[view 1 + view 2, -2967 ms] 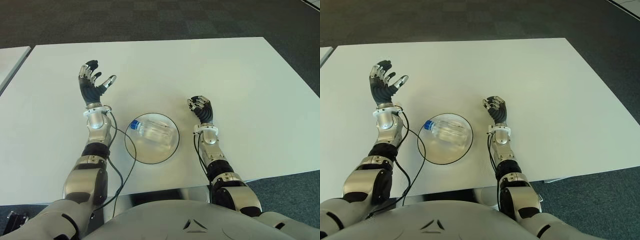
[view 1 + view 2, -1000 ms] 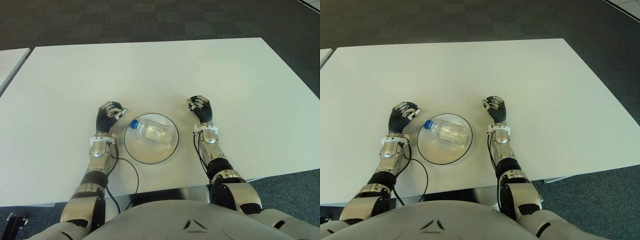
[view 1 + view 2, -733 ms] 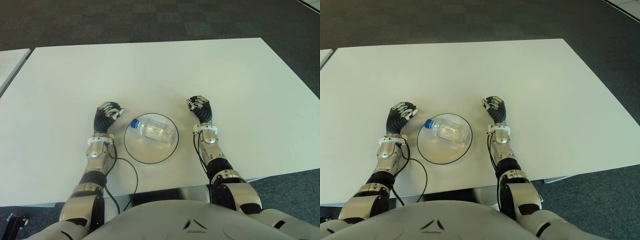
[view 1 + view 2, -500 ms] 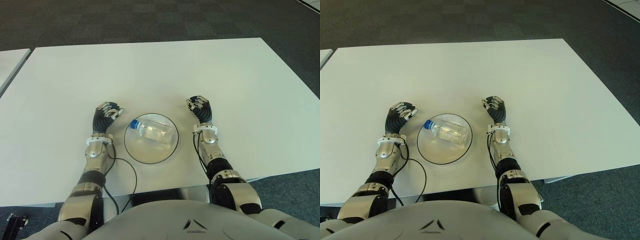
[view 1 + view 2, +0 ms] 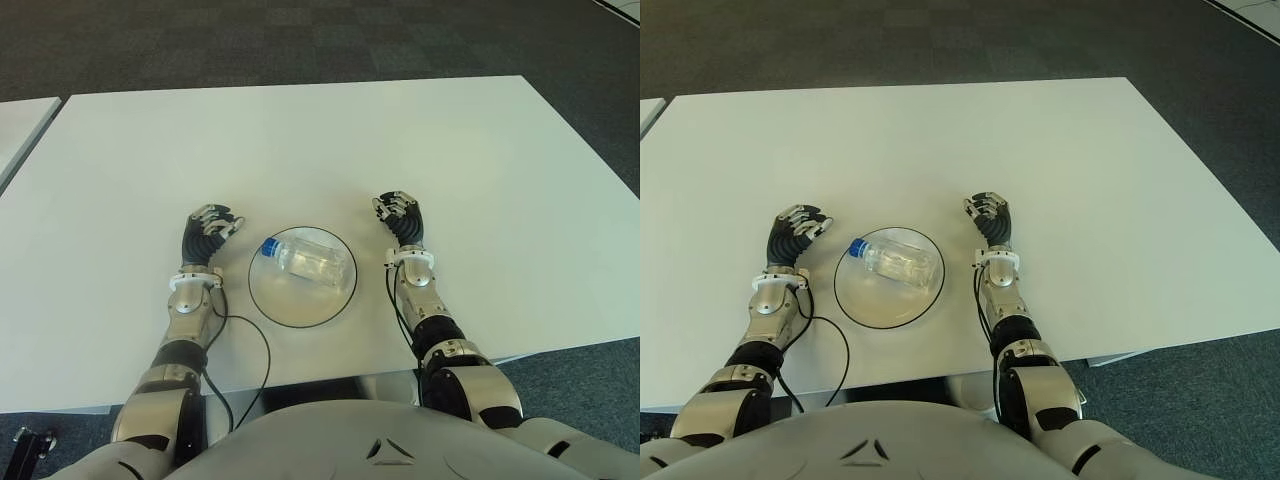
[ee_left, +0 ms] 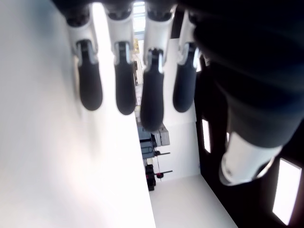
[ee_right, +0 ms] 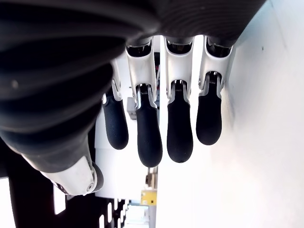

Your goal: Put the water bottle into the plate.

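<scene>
table [image 5: 500, 200] near corners cut off, bottle label [image 5: 315, 263] unreadable — too small

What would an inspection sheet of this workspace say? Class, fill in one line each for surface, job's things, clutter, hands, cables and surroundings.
Surface: white table, mostly bare.
Job's things: clear water bottle with a blue cap lies on its side inside the round plate, cap toward the robot's left.
Clutter: nothing seen.
Hands: left hand shows left of the plate, fingers curled, holding nothing; right hand shows right of the plate, fingers curled, holding nothing.
Cables: black cable loops from the left wrist across the table toward the near edge; another runs along the right forearm.
Surroundings: dark carpet floor; a second white table's corner at far left.
</scene>
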Tool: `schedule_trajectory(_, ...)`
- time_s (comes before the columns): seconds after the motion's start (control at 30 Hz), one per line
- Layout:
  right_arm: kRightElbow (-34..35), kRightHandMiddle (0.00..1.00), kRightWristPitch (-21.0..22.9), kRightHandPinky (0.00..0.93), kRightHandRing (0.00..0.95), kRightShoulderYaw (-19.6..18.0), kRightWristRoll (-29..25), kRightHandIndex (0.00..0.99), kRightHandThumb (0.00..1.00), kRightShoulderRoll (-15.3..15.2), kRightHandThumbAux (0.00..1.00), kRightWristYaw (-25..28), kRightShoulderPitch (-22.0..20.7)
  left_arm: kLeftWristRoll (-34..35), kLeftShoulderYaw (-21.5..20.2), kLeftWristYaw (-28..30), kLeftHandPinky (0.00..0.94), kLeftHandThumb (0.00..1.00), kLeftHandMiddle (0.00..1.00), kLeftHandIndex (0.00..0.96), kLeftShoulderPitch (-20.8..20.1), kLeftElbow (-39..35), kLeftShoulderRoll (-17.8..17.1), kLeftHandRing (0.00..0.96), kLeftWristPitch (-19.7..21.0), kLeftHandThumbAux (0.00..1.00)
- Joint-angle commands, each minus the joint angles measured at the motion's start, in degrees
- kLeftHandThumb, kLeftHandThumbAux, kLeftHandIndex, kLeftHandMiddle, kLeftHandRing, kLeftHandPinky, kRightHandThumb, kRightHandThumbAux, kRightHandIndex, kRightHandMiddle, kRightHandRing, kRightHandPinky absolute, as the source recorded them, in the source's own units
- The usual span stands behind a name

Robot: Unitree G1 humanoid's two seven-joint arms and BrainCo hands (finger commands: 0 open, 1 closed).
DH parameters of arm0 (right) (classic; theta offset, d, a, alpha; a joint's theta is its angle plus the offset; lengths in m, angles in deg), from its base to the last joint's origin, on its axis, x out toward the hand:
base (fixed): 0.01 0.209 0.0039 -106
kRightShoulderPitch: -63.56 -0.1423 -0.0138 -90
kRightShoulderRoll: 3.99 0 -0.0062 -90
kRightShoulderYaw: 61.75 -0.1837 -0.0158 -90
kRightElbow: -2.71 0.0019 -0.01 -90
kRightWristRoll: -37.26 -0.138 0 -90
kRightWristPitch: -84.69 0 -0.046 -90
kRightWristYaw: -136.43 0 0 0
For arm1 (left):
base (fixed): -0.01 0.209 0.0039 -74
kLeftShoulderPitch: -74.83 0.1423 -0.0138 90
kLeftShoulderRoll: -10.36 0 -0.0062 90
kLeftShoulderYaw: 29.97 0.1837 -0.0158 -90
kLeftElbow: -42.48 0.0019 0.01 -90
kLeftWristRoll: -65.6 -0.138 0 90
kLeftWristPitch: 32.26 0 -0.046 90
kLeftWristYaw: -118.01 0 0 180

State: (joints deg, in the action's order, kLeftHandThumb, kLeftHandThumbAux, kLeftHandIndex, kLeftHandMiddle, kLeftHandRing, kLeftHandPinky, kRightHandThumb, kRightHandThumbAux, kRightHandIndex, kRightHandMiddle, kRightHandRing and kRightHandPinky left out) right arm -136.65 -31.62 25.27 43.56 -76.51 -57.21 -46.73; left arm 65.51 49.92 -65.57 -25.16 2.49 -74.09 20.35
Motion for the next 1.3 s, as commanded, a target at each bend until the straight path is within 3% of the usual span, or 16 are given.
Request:
schedule_trajectory(0.03, -0.54, 0.558, 1.68, 0.539, 0.565, 0.02, -0.55, 0.427, 0.708, 0.35, 0.729, 0.18, 1.08, -0.26, 0.07, -1.11, 0.574, 0.708, 0.616, 0.435, 1.57, -0.06, 0.61, 0.594, 1.85, 0.716)
schedule_trajectory(0.4, -0.56, 0.557, 1.48, 0.542, 0.568, -0.05, -0.67, 0.427, 0.708, 0.49, 0.73, 0.23, 1.06, -1.52, 0.16, -3.35, 0.594, 0.709, 0.64, 0.436, 1.83, -0.19, 0.03, 0.619, 1.91, 0.715)
schedule_trajectory(1.3, -0.42, 0.557, 0.92, 0.547, 0.566, 0.01, -0.51, 0.427, 0.707, 0.51, 0.73, 0.4, 1.04, 0.27, 0.26, -1.66, 0.574, 0.708, 0.622, 0.435, 2.61, -2.67, 0.74, 0.598, 4.08, 0.715)
